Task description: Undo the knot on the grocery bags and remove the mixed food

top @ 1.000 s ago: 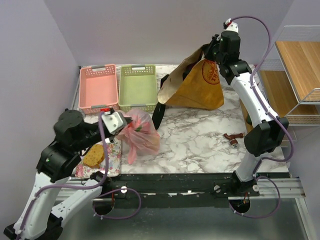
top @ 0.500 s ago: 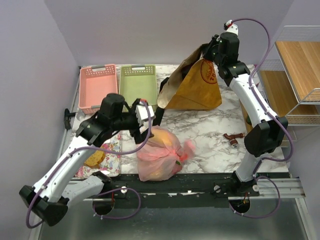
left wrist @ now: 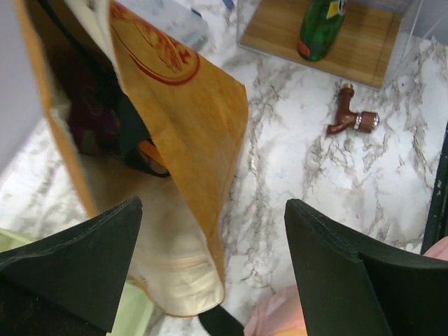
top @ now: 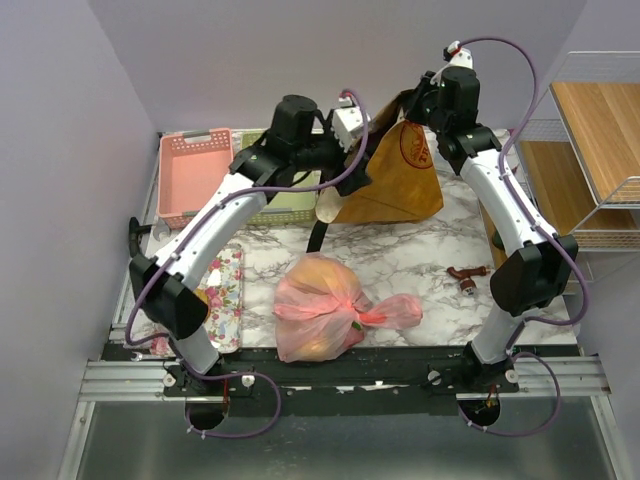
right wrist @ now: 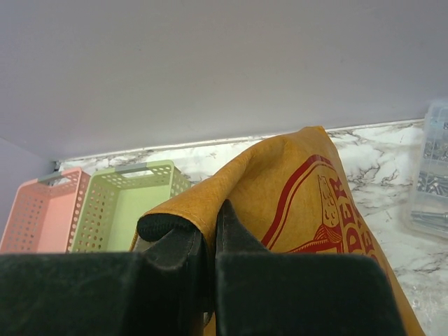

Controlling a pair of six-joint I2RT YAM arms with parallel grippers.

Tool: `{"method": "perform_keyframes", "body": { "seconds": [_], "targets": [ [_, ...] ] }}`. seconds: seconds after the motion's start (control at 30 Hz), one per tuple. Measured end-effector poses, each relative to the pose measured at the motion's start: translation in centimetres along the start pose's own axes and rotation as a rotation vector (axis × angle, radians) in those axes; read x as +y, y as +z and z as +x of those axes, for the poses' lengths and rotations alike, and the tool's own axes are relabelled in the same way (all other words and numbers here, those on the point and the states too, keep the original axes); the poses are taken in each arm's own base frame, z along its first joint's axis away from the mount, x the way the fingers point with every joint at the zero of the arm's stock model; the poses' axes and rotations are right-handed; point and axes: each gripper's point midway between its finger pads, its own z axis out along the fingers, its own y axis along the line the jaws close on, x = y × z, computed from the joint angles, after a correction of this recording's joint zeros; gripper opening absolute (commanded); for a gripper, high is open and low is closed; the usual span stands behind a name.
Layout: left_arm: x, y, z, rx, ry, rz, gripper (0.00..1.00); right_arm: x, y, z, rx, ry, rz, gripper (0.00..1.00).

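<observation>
The yellow Trader Joe's tote (top: pixel 400 180) is held up at the back, its top edge pinched in the closed right gripper (right wrist: pixel 210 231). The left gripper (left wrist: pixel 210 210) is spread wide with nothing in it, and the tote's open mouth is seen just below and ahead of it. The knotted pink bag (top: pixel 325 315) is seen at the front, well apart.

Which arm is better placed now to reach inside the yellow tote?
Left. The left gripper is open and faces the open mouth of the yellow tote, while the right gripper is shut on the tote's edge, holding it up.
</observation>
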Motion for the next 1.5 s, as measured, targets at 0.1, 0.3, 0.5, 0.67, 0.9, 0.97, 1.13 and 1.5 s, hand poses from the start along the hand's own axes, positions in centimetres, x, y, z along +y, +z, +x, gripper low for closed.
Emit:
{"method": "perform_keyframes", "body": {
  "seconds": [0.1, 0.3, 0.5, 0.67, 0.9, 0.97, 1.13, 1.5],
  "targets": [
    [-0.4, 2.8, 2.8, 0.066, -0.07, 0.034, 0.86, 0.0, 0.0, 0.0, 0.0, -0.009, -0.003, 0.01],
    [0.0, 5.9, 7.1, 0.195, -0.155, 0.009, 0.12, 0.0, 0.0, 0.0, 0.0, -0.027, -0.004, 0.01],
    [5.9, 7.8, 6.9, 0.249, -0.129, -0.114, 0.0, -1.1, 0.0, -0.7, -0.03, -0.069, 0.031, 0.01],
    [12.4, 6.4, 2.9, 0.149, 0.028, -0.261, 0.0, -3.0, -1.1, -1.4, -0.06, -0.067, 0.09, 0.01],
    [17.8, 6.4, -4.4, -0.075, 0.355, -0.429, 0.0, -3.1, -1.2, -0.3, -0.111, 0.051, 0.081, 0.12],
    [18.8, 7.3, -4.9, -0.109, 0.409, -0.456, 0.0, -3.0, -1.4, 0.3, -0.135, 0.097, 0.049, 0.12],
    [21.2, 9.6, -1.7, -0.09, 0.506, -0.501, 0.0, -2.5, -0.9, 3.6, -0.078, 0.114, -0.028, 0.49],
    [16.2, 2.8, 0.5, -0.194, 0.635, -0.384, 0.0, -0.2, -2.9, -3.7, -0.221, -0.143, -0.103, 0.9]
  ]
}}
